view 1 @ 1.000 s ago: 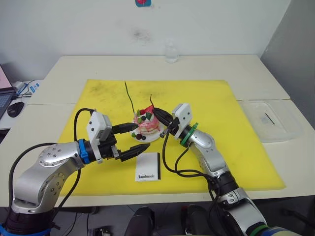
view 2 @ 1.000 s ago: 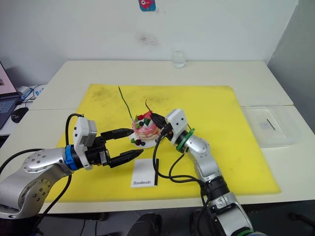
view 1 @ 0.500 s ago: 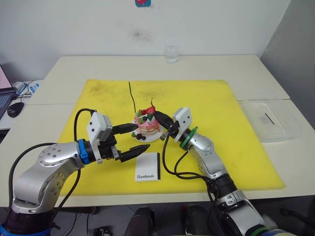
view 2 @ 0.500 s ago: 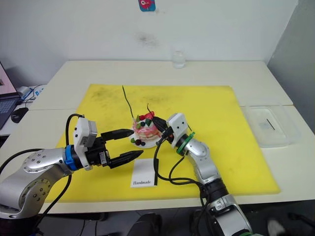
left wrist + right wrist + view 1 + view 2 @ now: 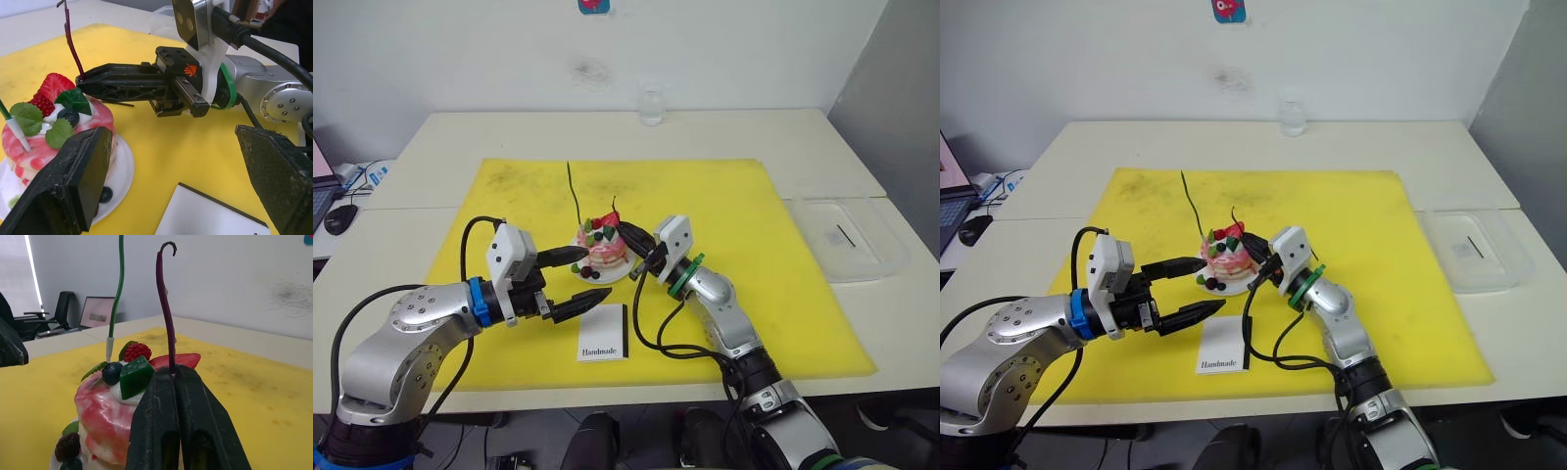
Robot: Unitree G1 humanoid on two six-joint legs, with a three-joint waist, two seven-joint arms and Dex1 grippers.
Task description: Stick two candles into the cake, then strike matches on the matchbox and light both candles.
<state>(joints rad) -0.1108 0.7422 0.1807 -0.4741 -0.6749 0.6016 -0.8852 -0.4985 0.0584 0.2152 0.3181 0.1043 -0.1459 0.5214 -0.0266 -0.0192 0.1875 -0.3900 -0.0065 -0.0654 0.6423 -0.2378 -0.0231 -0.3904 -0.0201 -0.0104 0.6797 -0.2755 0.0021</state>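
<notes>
On the desk [image 5: 773, 132] lies a yellow mat [image 5: 744, 235], and near the mat's middle stands the cake [image 5: 601, 249] on its white plate [image 5: 618, 273], with the matchbox [image 5: 605, 332] lying flat on the mat just beside it, toward the desk's near edge. The left tool [image 5: 584, 277] hangs released at the plate's left side, one finger high by the cake and the other low near the matchbox. The right tool [image 5: 175, 382] is clenched on the foot of the reddish-brown candle [image 5: 166, 308] at the cake's top, while the green candle [image 5: 118, 289] stands upright in the cake just beside it.
</notes>
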